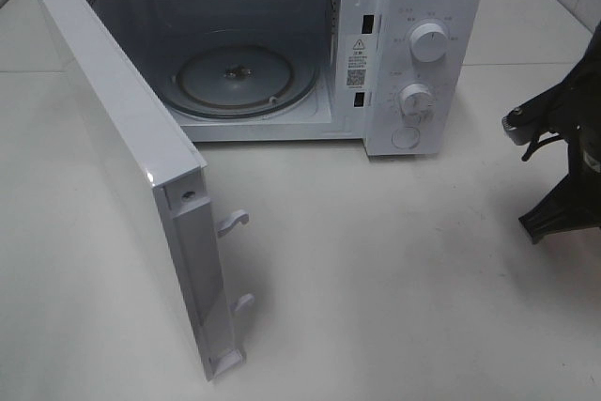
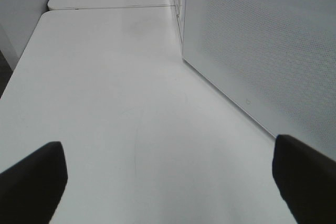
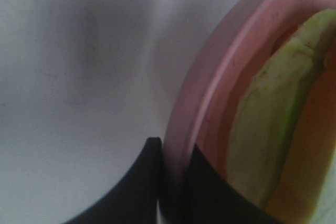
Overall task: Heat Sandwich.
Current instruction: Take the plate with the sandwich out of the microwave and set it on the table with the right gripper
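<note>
On the white table (image 1: pixel 376 260) the microwave (image 1: pixel 413 53) stood with its door (image 1: pixel 122 185) swung wide open and its glass turntable (image 1: pixel 246 79) bare, so the opening step looked done. Loading, closing and starting were still left. The sandwich (image 3: pixel 262 129) lay on the pink plate (image 3: pixel 210 77), seen only in the right wrist view; it appeared as a pale yellow-green slab, blurred so near the lens, perhaps with darker filling at the edge. The right gripper (image 3: pixel 170 182) had its fingers pressed together on the rim of the plate, at the right edge of the table. The left gripper (image 2: pixel 168 182) hung empty beside the door, fingers spread wide
</note>
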You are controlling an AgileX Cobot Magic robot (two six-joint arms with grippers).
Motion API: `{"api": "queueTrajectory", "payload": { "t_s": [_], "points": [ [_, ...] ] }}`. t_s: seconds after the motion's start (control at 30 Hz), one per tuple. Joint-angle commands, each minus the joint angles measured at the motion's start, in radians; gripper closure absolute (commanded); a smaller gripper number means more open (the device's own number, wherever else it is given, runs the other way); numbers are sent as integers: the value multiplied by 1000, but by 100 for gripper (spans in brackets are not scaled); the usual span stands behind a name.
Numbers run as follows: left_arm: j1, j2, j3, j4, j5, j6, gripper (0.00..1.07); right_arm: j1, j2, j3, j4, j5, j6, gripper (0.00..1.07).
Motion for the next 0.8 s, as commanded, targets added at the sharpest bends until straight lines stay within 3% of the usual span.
{"api": "queueTrajectory", "payload": {
  "t_s": [0.03, 0.8],
  "points": [
    [3, -28, 4, -1, 0, -1, 3, -17, 32, -6, -59, -25, 45, 107],
    [3, -28, 4, -1, 0, -1, 3, -27, 236, -6, -178, -157, 211, 107]
  ]
}}
